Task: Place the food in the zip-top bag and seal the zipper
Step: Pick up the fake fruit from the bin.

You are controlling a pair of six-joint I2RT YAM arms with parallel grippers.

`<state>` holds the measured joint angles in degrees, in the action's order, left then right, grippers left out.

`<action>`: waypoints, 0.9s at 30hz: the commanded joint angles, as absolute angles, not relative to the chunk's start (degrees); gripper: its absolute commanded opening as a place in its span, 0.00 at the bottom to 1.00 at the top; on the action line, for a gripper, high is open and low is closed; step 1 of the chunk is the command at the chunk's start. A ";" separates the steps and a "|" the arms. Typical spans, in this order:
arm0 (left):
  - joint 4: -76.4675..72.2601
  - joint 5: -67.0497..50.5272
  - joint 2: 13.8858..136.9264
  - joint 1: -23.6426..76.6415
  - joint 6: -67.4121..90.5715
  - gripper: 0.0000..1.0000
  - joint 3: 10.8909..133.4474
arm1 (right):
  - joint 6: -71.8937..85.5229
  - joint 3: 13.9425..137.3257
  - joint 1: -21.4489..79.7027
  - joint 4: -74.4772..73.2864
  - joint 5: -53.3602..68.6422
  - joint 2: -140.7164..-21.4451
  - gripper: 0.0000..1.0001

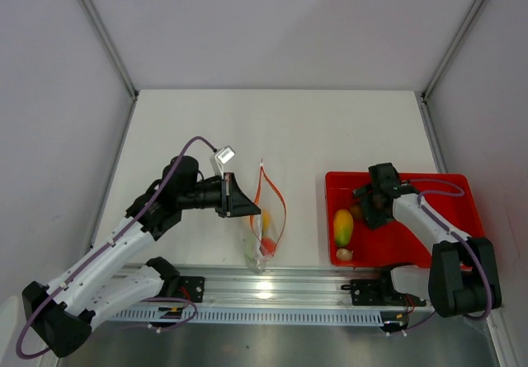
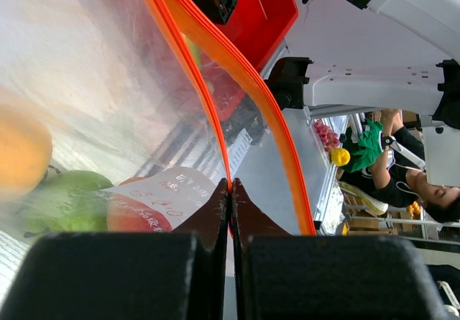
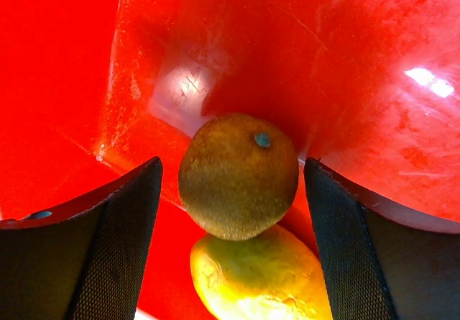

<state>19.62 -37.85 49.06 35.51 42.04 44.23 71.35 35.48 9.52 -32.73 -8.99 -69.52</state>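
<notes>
Left end effector (image 2: 230, 185) pinches bag (image 2: 108, 83) holding fruit (image 2: 72, 201); right end effector (image 3: 231, 167), spread, straddles kiwi (image 3: 241, 190) in tray (image 3: 65, 83).

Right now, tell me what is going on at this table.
The left gripper is shut on the zipper, holding the zip-top bag with its mouth open; an orange, a green apple and a peach are inside. The right gripper hangs open around the kiwi in the red tray, with the mango beside it.
</notes>
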 commanded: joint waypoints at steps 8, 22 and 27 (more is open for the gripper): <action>19.34 -37.53 48.34 35.68 42.10 0.01 44.30 | 73.48 35.33 9.23 -31.99 -10.02 -70.23 0.40; 18.63 -38.06 48.95 35.77 42.36 0.01 44.30 | 59.96 44.37 9.23 -38.23 -10.81 -50.99 0.00; 18.11 -38.50 49.57 35.68 42.36 0.01 44.21 | 42.92 48.07 9.23 -27.01 9.88 -45.28 0.00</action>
